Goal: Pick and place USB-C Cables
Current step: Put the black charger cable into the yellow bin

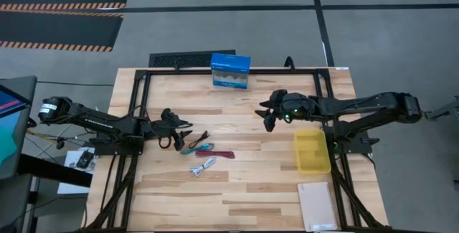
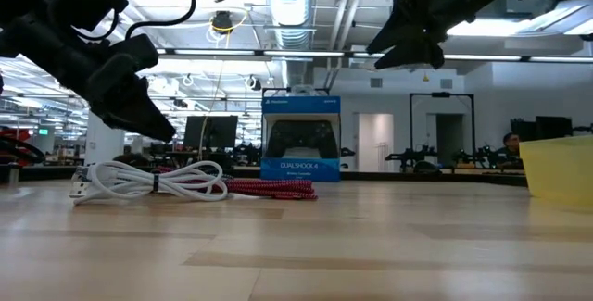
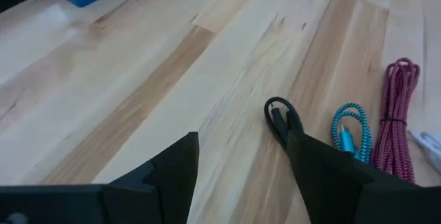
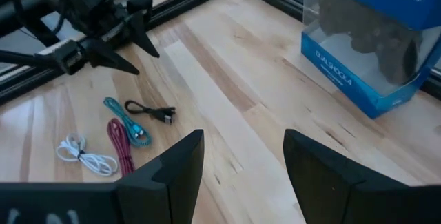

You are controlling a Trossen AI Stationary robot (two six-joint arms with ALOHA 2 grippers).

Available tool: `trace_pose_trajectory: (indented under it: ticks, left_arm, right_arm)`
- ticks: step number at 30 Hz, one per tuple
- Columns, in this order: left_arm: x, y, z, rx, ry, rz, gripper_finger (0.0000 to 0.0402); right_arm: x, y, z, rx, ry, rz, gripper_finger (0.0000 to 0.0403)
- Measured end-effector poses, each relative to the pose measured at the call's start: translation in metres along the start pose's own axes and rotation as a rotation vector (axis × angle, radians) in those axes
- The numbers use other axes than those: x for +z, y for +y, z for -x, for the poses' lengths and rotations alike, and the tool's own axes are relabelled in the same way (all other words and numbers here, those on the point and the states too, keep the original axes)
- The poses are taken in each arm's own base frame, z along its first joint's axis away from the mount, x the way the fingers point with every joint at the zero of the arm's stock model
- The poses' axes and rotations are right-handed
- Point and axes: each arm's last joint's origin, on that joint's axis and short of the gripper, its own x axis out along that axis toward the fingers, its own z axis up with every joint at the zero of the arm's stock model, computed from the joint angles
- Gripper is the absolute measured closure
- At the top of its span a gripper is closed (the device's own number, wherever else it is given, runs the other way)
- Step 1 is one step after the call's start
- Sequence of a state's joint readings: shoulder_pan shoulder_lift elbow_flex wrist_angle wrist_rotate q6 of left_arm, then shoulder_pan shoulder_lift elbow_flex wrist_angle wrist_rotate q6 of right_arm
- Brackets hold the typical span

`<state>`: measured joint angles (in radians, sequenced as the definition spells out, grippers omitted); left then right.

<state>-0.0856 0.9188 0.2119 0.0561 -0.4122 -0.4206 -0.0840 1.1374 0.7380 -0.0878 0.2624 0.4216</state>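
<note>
Left hand [image 1: 174,134] hovers just beside the cable cluster, fingers part open, holding nothing; in its wrist view the black cable [image 3: 279,116] sits right by one finger [image 3: 324,176], off to one side of the gap; teal cable [image 3: 350,131] and maroon cable [image 3: 394,117] lie just beyond it; white cable [image 1: 204,166] is a bit nearer the front edge of the tabletop [image 1: 237,197], apart from the other three.

Right hand [image 1: 270,112] hangs over the tabletop well apart from the cables, open and empty; yellow bin [image 1: 312,150] sits just beside that arm, probably the drop target; blue box [image 1: 230,71] at the far edge, not involved.

Risks, as judgement: black, teal and maroon are packed close, so a closing hand could pinch two at once or drag a neighbour; the finger above black could shove it sideways on descent; thin coils may slip from the pads or uncoil on lift.
</note>
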Motion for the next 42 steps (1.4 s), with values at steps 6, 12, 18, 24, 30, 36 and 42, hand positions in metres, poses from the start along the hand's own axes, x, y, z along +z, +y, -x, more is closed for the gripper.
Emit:
trace_pose_trajectory:
  ticks: [6,12,18,24,30,36,42]
  left_arm:
    - [0.001,-0.002,0.001,-0.015,-0.015,0.025,0.0191]
    - [-0.001,-0.01,0.002,-0.028,-0.04,0.032,0.0191]
    - [-0.003,-0.025,-0.009,-0.022,-0.1,-0.014,0.0191]
    - [-0.011,-0.031,-0.033,0.063,-0.032,-0.04,0.0191]
    - [-0.028,-0.034,-0.049,0.057,0.052,-0.027,0.0191]
    - [-0.035,-0.04,-0.057,0.035,0.046,-0.007,0.0191]
    - [-0.034,-0.041,-0.056,0.03,0.032,-0.011,0.0191]
  right_arm:
    - [-0.012,0.006,-0.02,0.0,0.043,0.021,0.018]
    - [-0.017,0.011,-0.031,0.01,0.046,0.029,0.018]
    - [-0.017,0.011,-0.031,0.011,0.047,0.03,0.018]
    - [-0.017,0.011,-0.031,0.012,0.046,0.029,0.018]
    - [-0.016,0.012,-0.031,0.017,0.036,0.027,0.018]
    - [-0.015,0.012,-0.031,0.02,0.031,0.032,0.018]
    - [-0.015,0.012,-0.031,0.02,0.031,0.032,0.018]
